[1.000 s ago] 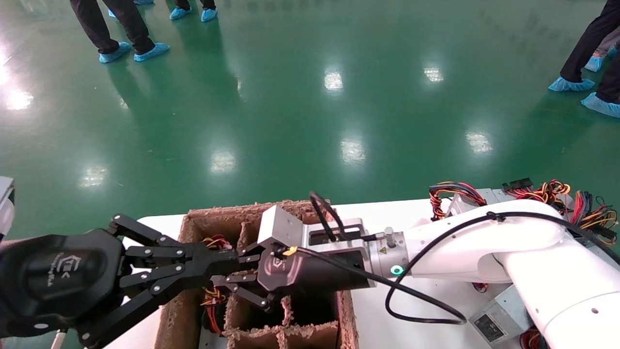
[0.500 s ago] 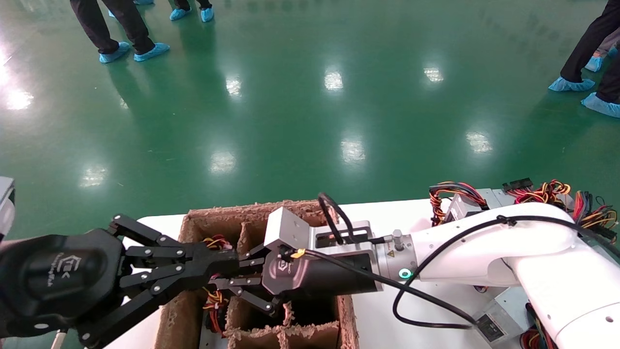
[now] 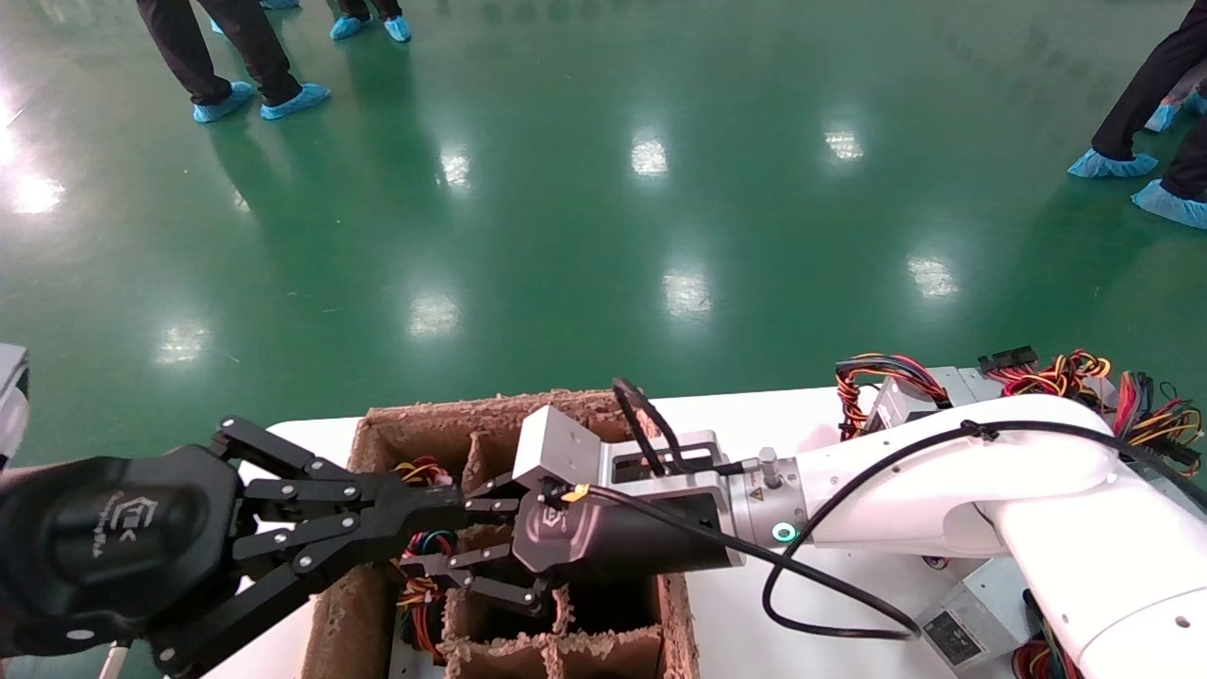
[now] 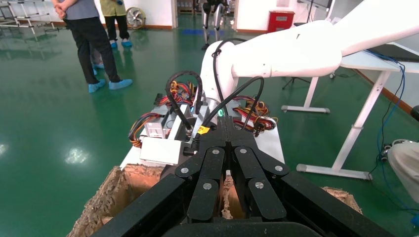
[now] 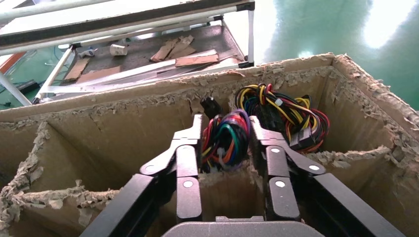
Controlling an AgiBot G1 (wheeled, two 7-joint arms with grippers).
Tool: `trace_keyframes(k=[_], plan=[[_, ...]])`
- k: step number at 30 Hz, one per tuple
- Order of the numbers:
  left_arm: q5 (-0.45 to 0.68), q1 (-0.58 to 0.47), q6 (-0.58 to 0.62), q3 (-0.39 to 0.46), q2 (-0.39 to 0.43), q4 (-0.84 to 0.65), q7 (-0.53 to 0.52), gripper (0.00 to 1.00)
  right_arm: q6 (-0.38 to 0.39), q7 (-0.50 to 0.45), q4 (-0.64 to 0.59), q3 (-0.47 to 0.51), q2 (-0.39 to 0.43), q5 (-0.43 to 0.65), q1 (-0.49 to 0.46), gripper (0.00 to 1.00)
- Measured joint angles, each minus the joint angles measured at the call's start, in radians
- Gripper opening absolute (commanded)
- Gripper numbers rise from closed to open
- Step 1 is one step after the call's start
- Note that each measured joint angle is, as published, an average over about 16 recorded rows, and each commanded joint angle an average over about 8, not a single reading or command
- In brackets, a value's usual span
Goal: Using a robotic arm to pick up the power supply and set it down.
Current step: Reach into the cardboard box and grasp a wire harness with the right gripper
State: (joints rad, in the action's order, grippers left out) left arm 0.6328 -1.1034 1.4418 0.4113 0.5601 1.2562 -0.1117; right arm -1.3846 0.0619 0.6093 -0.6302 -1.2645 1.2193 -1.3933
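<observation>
My right gripper (image 5: 226, 143) has its fingers opening around the power supply's wire bundle (image 5: 227, 136), in the cardboard box's (image 3: 377, 429) middle cell. Lifting by wires risks slipping or snagging.

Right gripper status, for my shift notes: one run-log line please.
right gripper: over cardboard box, opening around wire bundle | left gripper: beside it, closed, idle

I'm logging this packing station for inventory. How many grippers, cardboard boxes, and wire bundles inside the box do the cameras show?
Grippers: 2 (left gripper, right gripper)
Cardboard divider box: 1
Wire bundles seen in the box from the right wrist view: 2 (multicoloured bundle between the right gripper's fingers, yellow-red-black bundle beside it)
Total: 5
</observation>
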Motion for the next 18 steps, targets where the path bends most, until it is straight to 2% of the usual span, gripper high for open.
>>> trace_keyframes(k=[12, 13, 14, 18], plan=[[0.0, 0.0, 0.0, 0.0, 0.0, 0.0, 0.0, 0.0, -0.008, -0.002, 0.001, -0.003, -0.003, 0.0, -0.001, 0.99], [0.0, 0.0, 0.0, 0.0, 0.0, 0.0, 0.0, 0.0, -0.009, -0.001, 0.0, -0.003, -0.004, 0.0, -0.001, 0.96], [0.0, 0.0, 0.0, 0.0, 0.0, 0.0, 0.0, 0.0, -0.01, -0.001, 0.0, -0.003, -0.005, 0.0, -0.001, 0.88], [0.0, 0.0, 0.0, 0.0, 0.0, 0.0, 0.0, 0.0, -0.013, 0.001, -0.003, -0.005, -0.01, 0.0, -0.001, 0.38]])
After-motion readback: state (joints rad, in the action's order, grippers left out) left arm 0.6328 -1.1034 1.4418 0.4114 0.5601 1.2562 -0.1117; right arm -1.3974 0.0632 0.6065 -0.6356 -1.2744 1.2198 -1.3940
